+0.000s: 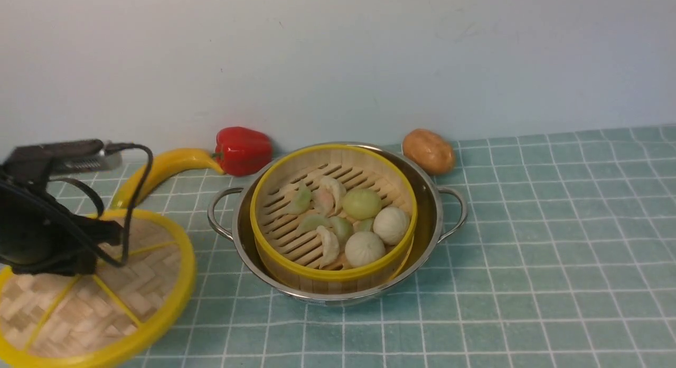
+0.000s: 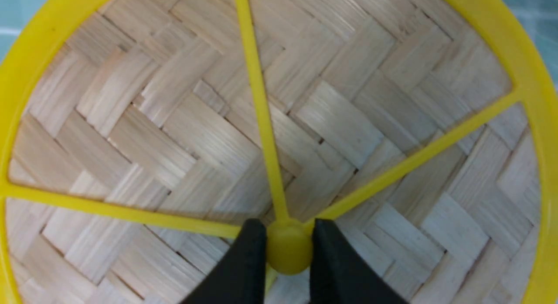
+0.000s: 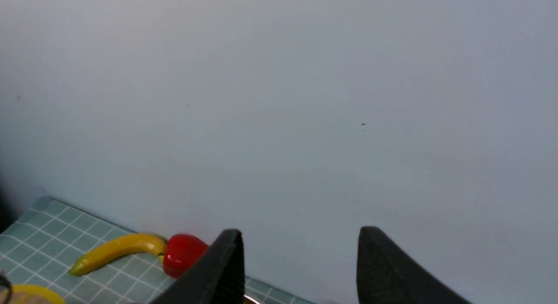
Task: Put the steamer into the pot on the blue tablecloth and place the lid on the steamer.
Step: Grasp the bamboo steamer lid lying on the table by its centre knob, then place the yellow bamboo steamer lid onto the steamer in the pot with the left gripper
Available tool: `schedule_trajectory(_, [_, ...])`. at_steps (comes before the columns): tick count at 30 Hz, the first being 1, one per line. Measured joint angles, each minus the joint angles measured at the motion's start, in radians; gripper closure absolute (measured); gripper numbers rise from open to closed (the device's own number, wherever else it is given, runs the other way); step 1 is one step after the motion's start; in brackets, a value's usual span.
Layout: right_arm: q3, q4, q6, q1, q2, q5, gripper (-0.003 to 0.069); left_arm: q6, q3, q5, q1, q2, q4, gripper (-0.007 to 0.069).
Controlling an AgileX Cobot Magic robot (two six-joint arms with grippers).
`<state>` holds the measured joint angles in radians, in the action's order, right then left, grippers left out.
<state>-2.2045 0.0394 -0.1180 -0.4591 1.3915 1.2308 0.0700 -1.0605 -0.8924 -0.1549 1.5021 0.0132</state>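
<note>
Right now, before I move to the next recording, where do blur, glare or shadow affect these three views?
Front view: black left gripper soft-edged, smeared; round woven-bamboo lid also soft; bright highlights on the shiny steel pot. Left wrist view: gripper fingers blurred, bamboo weave mostly crisp. Right wrist view: dim, bluish plain wall, darkening at the left edge.

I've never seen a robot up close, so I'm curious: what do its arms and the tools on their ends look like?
The left arm's end is black and blocky, with a grey piece near its top and dark cables looping around it. Its tool has slim, dark fingers. The right tool also has dark fingers, narrowing towards the tips.
</note>
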Motion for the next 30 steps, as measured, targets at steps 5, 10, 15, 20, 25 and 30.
schedule_trajectory(5, [0.097, 0.057, 0.0, 0.0, -0.09, -0.001, 0.0295, -0.023, -0.226, -0.094, 0.117, -0.005, -0.07, 0.0505])
schedule_trajectory(10, [0.264, 0.063, -0.007, 0.0, -0.22, 0.0, 0.0295, -0.028, -0.41, -0.11, 0.374, 0.092, -0.091, 0.0505])
schedule_trajectory(15, [0.394, 0.063, -0.025, 0.0, -0.322, 0.005, 0.0295, -0.056, -0.56, -0.157, 0.565, 0.291, -0.148, 0.0505])
schedule_trajectory(20, [0.418, 0.063, -0.05, 0.0, -0.361, 0.007, 0.0295, -0.056, -0.683, -0.194, 0.643, 0.436, -0.164, 0.0505])
schedule_trajectory(25, [0.418, 0.063, -0.055, 0.0, -0.371, 0.006, 0.0295, -0.056, -0.79, -0.231, 0.673, 0.525, -0.164, 0.0505])
schedule_trajectory(30, [0.419, 0.064, -0.057, 0.0, -0.369, 0.006, 0.0295, -0.056, -0.828, -0.244, 0.672, 0.578, -0.172, 0.0505])
